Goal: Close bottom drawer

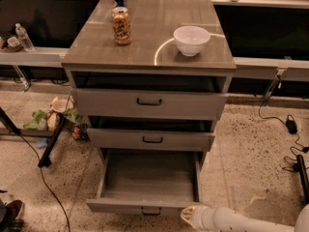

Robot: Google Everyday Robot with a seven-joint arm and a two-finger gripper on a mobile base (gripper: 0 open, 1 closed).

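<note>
The bottom drawer [147, 205] of the grey wood-grain cabinet is pulled far out and looks empty inside. Its shallow front panel carries a small black bar handle [151, 210] near the lower edge of the view. My gripper [189, 215] comes in low from the right on a white arm [241, 221]. It sits at the right end of the drawer's front panel, close to or touching it. The middle drawer [150, 139] and the top drawer [148, 103] stand slightly out.
A can [121, 25] and a white bowl [191, 40] stand on the cabinet top. Litter [48, 117] and a black stand leg [50, 144] lie to the left on the floor. Cables and a plug [291, 124] lie to the right.
</note>
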